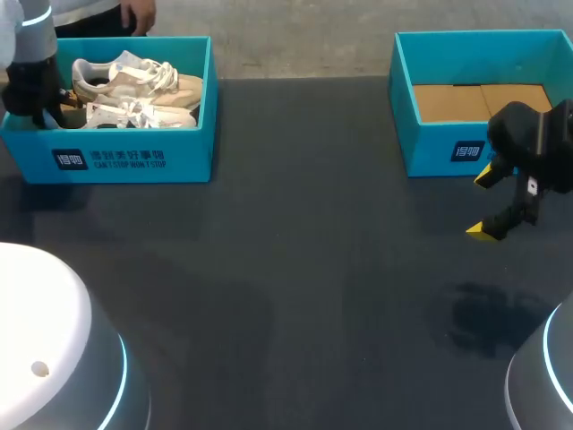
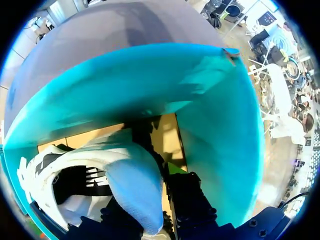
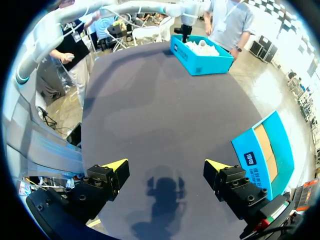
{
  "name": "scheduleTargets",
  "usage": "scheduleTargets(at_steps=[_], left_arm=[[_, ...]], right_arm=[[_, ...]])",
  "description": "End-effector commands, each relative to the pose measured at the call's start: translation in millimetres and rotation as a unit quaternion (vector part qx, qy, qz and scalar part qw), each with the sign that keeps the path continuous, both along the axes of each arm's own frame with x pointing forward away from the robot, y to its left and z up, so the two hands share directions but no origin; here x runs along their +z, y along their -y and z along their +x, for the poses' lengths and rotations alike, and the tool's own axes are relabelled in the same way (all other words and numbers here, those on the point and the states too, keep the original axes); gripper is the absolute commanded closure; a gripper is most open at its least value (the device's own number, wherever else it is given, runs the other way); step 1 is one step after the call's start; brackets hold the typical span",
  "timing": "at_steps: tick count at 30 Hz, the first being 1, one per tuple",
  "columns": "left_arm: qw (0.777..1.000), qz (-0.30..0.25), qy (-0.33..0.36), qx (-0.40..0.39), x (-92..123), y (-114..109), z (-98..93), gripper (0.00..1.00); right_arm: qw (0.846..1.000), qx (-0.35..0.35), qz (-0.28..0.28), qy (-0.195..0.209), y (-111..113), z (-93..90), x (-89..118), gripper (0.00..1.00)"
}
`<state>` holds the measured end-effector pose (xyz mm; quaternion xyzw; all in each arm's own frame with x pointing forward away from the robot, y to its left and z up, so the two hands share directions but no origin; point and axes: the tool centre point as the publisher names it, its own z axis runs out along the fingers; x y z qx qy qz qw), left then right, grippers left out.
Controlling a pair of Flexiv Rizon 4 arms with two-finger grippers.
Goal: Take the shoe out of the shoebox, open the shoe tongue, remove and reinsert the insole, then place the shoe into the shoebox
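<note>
So the shoe (image 2: 125, 172) is being straddled at the heel by the left gripper (image 1: 59, 100), grip unclear; the open right gripper (image 3: 165, 169) is way farther.

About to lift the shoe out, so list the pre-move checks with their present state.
1. Both beige lace-up sneakers inside the left teal cardboard shoebox: ok.
2. The left claw down at one sneaker's white heel: ok.
3. The left claw gripping that heel: cannot tell from these views.
4. The right claw open, above the dark table: ok.
5. The right teal cardboard shoebox empty: ok.
</note>
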<state>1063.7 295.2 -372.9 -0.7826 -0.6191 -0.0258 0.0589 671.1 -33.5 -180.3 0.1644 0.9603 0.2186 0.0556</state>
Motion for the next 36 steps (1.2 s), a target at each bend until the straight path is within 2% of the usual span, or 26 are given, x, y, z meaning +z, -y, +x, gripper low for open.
scheduleTargets(at_steps=[1,9,23,36], left_arm=[[1.000,-0.004,0.005,0.000,15.2,-2.9,-2.9,1.00],[1.000,-0.003,-0.004,0.004,39.2,-6.9,2.2,1.00],[1.000,0.001,-0.001,-0.005,105.0,-18.5,6.3,1.00],[1.000,0.007,0.000,-0.007,133.7,-24.6,6.6,1.00]], right_arm=[[1.000,0.000,-0.001,-0.001,-1.0,1.7,-0.9,0.00],[1.000,0.000,-0.001,-0.001,-1.0,1.7,-0.9,0.00],[1.000,0.000,-0.001,-0.001,-1.0,1.7,-0.9,0.00],[1.000,0.000,-0.001,-0.001,-1.0,1.7,-0.9,0.00]])
